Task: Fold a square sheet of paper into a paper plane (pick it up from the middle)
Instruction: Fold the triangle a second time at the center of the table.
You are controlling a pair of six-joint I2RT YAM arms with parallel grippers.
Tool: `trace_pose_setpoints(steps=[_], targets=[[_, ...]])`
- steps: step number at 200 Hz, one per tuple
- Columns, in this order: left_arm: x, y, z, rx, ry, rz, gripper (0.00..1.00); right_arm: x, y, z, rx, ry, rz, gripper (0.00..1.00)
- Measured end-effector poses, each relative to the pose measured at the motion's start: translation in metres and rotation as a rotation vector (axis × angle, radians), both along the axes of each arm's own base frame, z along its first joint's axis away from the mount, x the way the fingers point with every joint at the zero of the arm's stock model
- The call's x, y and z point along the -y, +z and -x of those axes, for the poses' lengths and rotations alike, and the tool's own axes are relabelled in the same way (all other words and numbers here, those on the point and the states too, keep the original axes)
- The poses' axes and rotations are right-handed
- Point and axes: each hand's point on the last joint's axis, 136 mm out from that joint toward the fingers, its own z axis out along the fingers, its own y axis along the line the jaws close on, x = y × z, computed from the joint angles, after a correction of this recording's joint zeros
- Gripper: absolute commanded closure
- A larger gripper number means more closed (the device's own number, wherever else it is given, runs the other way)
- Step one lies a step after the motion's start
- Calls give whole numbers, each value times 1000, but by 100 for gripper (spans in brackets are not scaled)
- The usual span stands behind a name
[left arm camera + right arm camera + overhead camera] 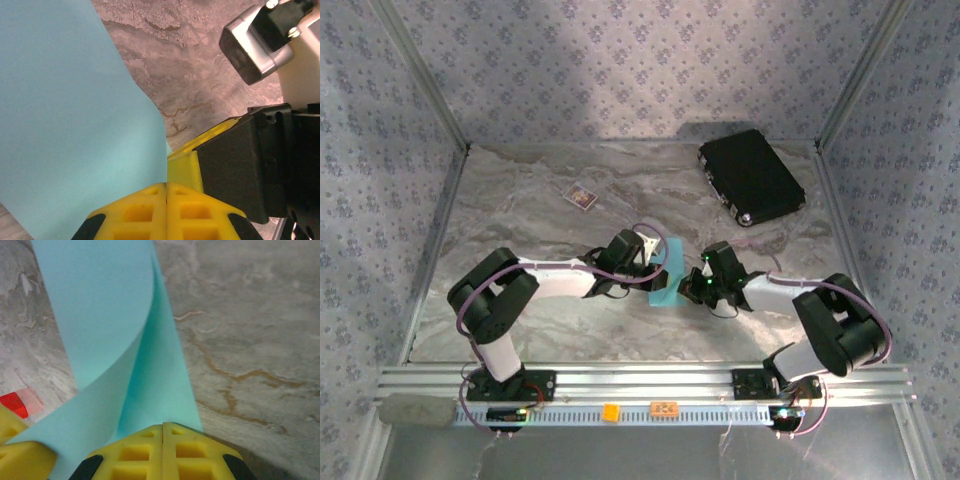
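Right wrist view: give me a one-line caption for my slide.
Right hand pinching the light-blue sheet of paper, which curls over on itself above the marbled table.

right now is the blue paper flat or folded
Bent over, not creased: the square sheet of paper curls over itself at the shut right gripper, two layers showing in the right wrist view.

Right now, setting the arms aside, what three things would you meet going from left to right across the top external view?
small dark card → light-blue sheet of paper → black case
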Motion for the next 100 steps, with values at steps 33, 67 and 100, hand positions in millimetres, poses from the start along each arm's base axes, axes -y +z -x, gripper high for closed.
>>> trace_pose_setpoints(steps=[33, 67, 100], targets=[[0, 0, 0, 0, 1, -1, 97, 0, -1, -1, 1, 6, 8, 96], [-2, -5, -2, 0, 12, -18, 97, 3, -2, -1, 18, 44, 43, 96], [-5, -17, -8, -11, 25, -49, 96, 7, -1, -3, 28, 63, 63, 95]])
